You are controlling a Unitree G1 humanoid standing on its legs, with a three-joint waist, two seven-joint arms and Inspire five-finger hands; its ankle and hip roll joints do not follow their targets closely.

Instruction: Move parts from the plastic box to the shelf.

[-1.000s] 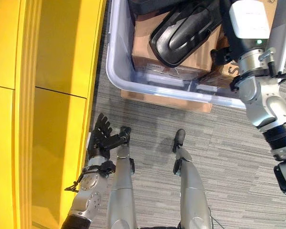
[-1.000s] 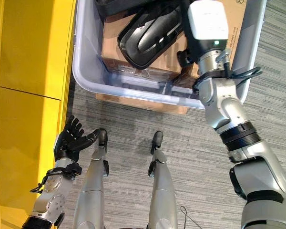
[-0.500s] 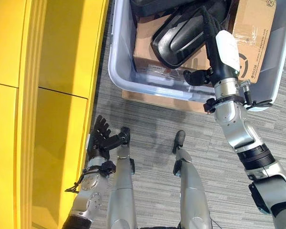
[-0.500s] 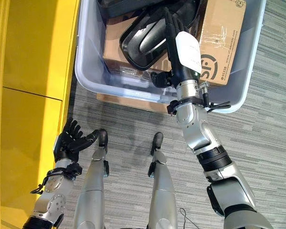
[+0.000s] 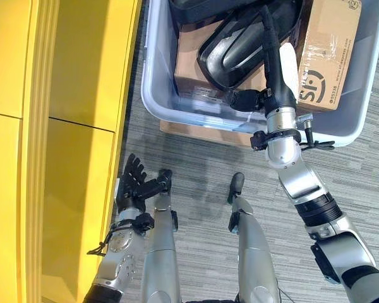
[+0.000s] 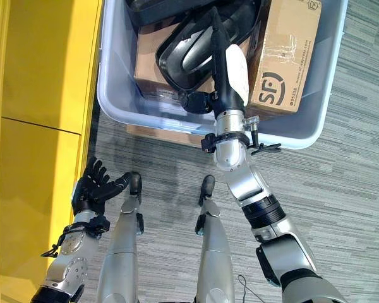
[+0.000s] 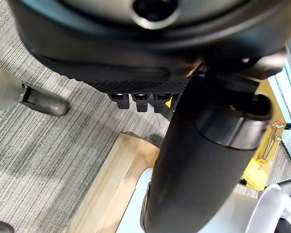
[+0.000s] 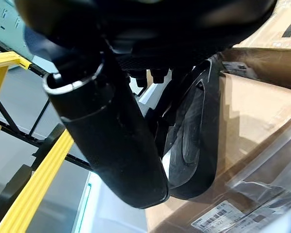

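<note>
1. Grey striped carpet covered the floor, and a yellow shelf stood along the robot's left side.
2. On the carpet in front of the robot stood the plastic box, pale and see-through, on a flat wooden board.
3. Inside the plastic box lay a black moulded part on top of a brown carton. A second cardboard box leaned at the right side of it.
4. The right hand reached over the near wall into the plastic box, fingers straight and lying along the black moulded part, thumb standing out to the side. I could not tell if the fingers touched it; they were not closed around anything.
5. The left hand hung low beside the yellow shelf, above the carpet, with fingers spread wide and holding nothing.
</note>
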